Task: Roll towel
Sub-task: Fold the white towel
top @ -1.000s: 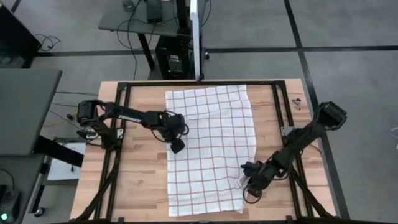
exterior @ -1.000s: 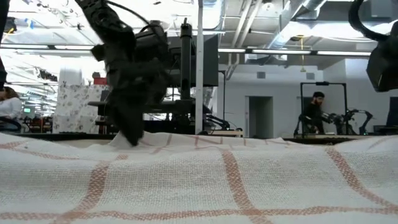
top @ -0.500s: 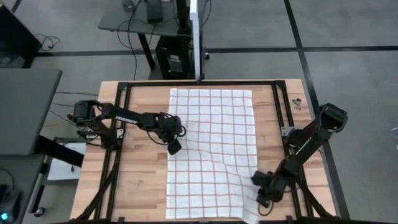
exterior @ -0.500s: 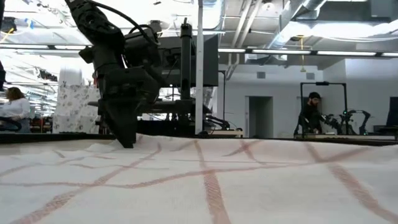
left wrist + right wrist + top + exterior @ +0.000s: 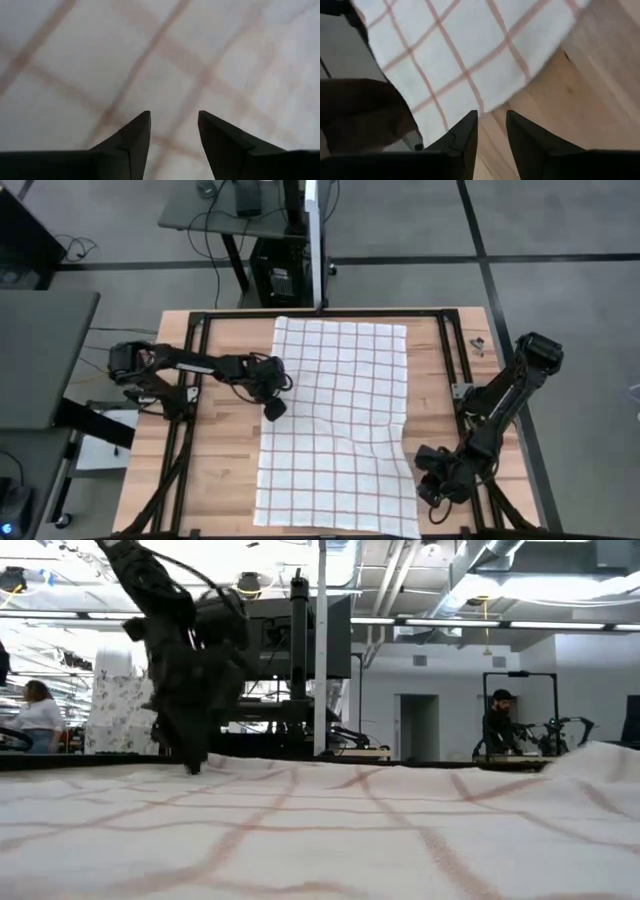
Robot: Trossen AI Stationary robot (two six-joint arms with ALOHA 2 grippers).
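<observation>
The towel (image 5: pixel 335 425) stops just above the bottom edge of the high view, so its near hem is visible there. In the low view the cloth fills the whole lower half and blocks the tabletop completely, and the right gripper doesn't show up in that view at all. The left gripper (image 5: pixel 190 755) is just a dark smeared shape there, so there's no telling from that view how its tips meet the cloth. The left wrist view is so close that the towel's grid lines (image 5: pixel 165 55) are soft blurs, with no towel edge in frame. In the right wrist view a dark blurry mass (image 5: pixel 360 115) covers part of the towel, and what it is can't be made out.
</observation>
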